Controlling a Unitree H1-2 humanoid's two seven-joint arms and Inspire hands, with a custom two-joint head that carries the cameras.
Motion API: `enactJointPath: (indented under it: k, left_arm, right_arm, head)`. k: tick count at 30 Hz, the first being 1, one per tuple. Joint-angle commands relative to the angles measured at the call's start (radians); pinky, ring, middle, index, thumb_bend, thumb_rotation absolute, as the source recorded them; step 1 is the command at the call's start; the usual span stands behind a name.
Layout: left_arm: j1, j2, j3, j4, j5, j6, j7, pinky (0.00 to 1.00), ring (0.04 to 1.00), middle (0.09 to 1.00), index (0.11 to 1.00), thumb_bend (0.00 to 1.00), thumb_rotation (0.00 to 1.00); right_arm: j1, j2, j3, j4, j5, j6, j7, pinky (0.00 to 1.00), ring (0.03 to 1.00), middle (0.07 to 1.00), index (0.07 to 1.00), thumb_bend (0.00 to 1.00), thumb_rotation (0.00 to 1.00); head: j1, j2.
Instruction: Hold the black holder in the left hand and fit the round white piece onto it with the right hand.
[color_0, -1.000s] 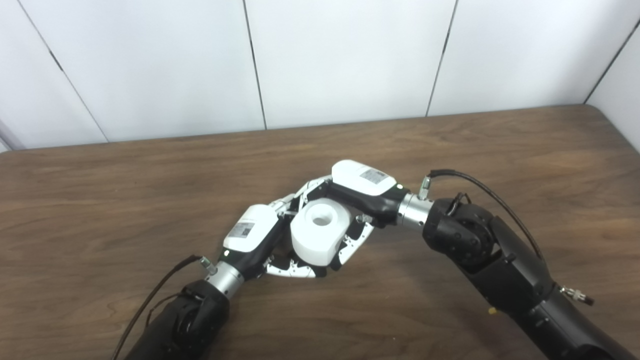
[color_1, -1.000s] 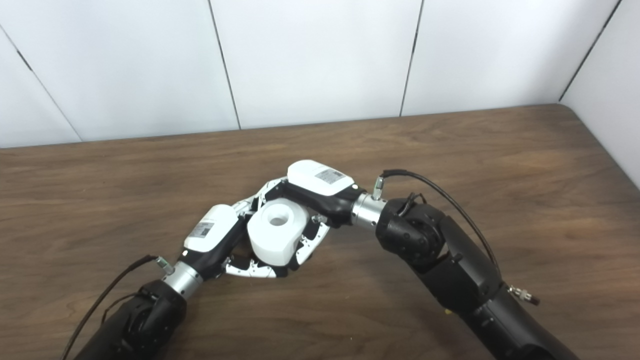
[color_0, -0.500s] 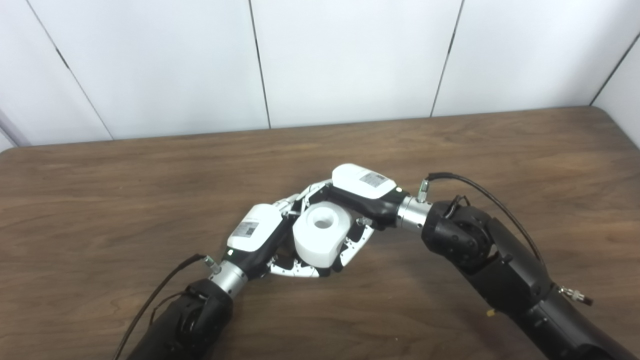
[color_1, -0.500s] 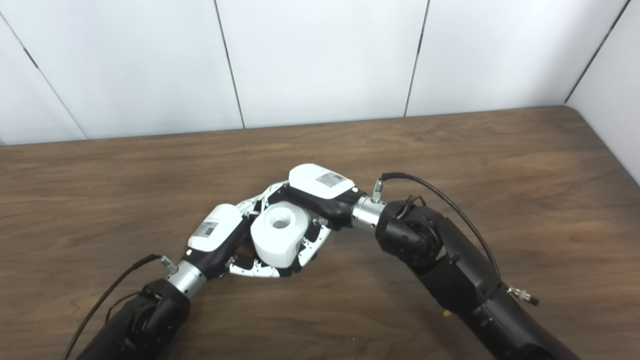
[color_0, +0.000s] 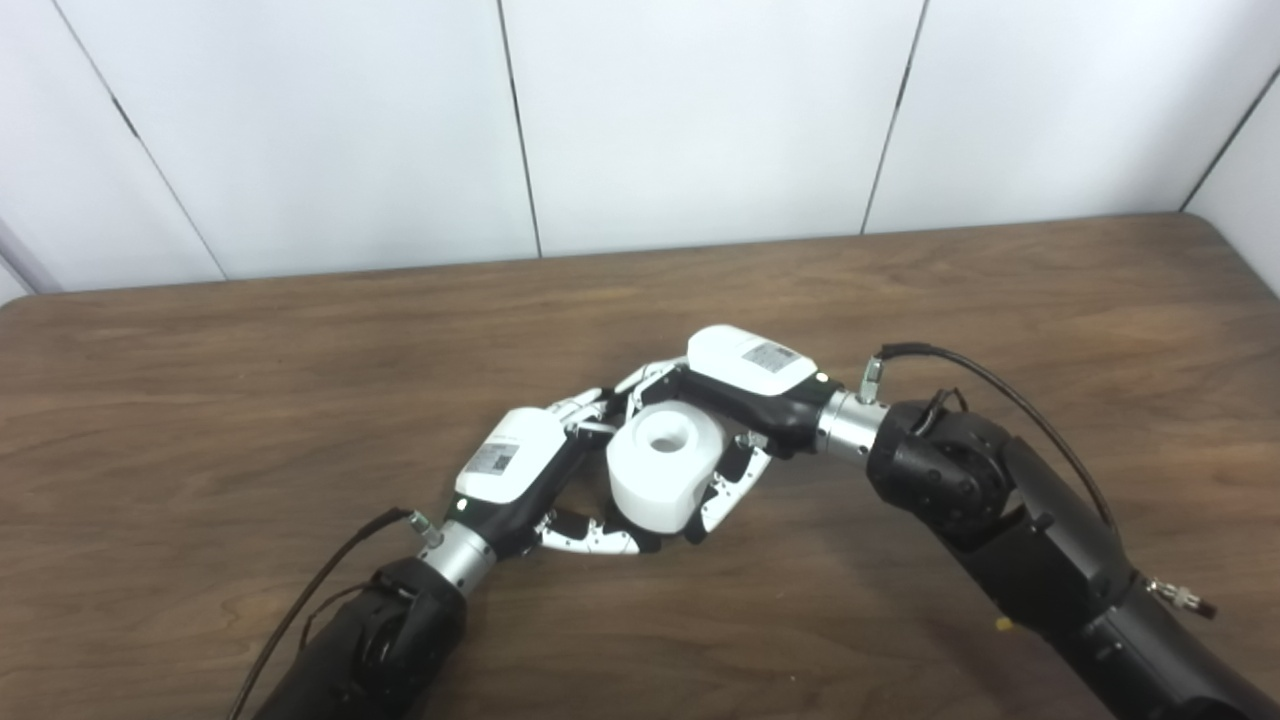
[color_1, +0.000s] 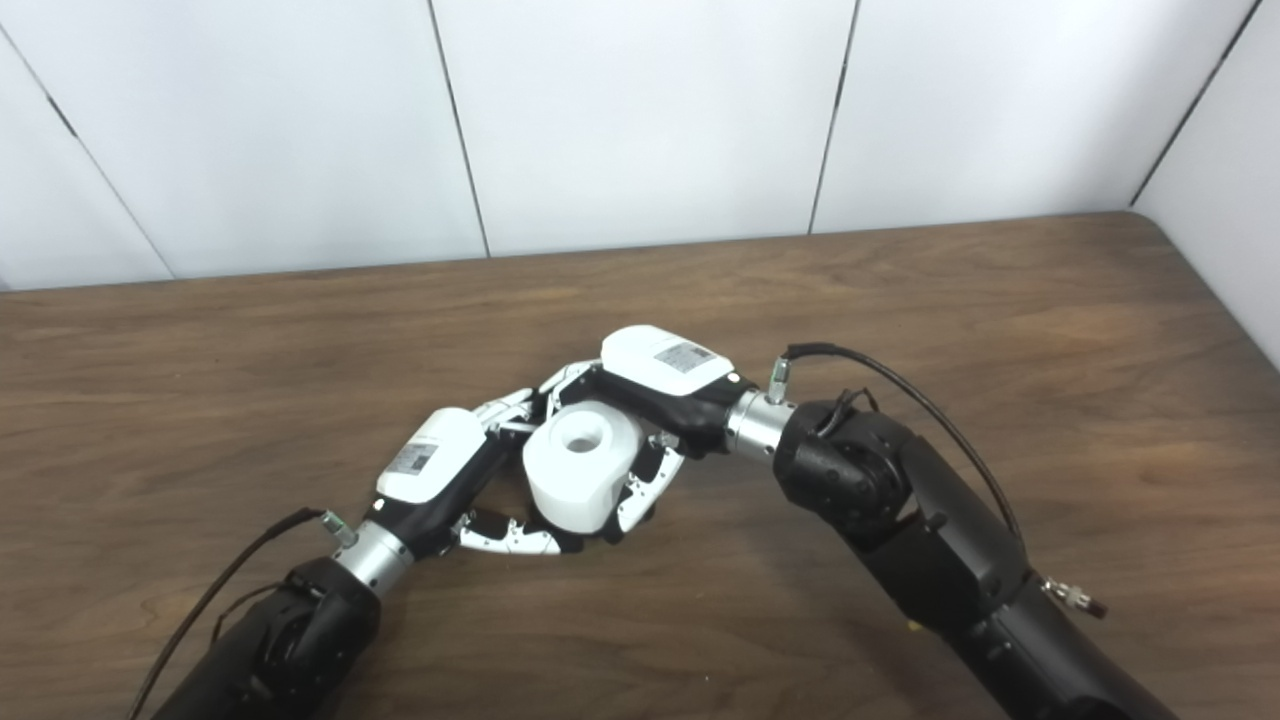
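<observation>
Right hand (color_0: 745, 385) clasps the round white piece (color_0: 662, 478); left hand (color_0: 520, 475) curls beneath, its hold unclear. Fitting seems underway; next, press squarely down.

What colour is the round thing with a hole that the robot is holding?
The round piece is plain white. It shows best in the left eye view, in the right hand.

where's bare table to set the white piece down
Bare wood runs along the wall on the far side, out to the table's left edge, and far right. The middle is crowded: left hand and right hand close around the white piece.
</observation>
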Motion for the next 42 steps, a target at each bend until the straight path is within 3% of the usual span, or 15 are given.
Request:
enactJointPath:
  k: [1, 7, 26, 42]
  left_arm:
    - [0.038, 0.008, -0.038, 0.038, 0.036, 0.031, -0.091, 0.86, 0.932, 0.866, 0.478, 0.52, 0.06]
    - [0.036, 0.006, -0.039, 0.037, 0.036, 0.035, -0.094, 0.87, 0.934, 0.868, 0.478, 0.52, 0.06]
    - [0.036, 0.004, -0.037, 0.033, 0.032, 0.039, -0.097, 0.89, 0.934, 0.87, 0.478, 0.52, 0.06]
    - [0.036, 0.006, -0.034, 0.029, 0.035, 0.046, -0.098, 0.88, 0.934, 0.872, 0.479, 0.52, 0.06]
  right_arm:
    - [-0.003, -0.013, 0.004, -0.01, -0.028, 0.02, 0.036, 0.6, 0.767, 0.881, 0.995, 0.91, 0.27]
    - [-0.006, -0.006, -0.007, -0.009, -0.027, 0.012, 0.019, 0.57, 0.719, 0.863, 1.0, 0.96, 0.28]
    - [-0.008, -0.002, -0.01, -0.007, -0.027, 0.01, 0.017, 0.55, 0.707, 0.855, 1.0, 0.96, 0.24]
    - [-0.011, 0.002, -0.019, -0.016, -0.034, 0.015, 0.012, 0.52, 0.694, 0.867, 1.0, 0.97, 0.27]
  head:
    - [-0.001, 0.0]
    - [0.0, 0.002]
    - [0.006, 0.006]
    - [0.006, 0.011]
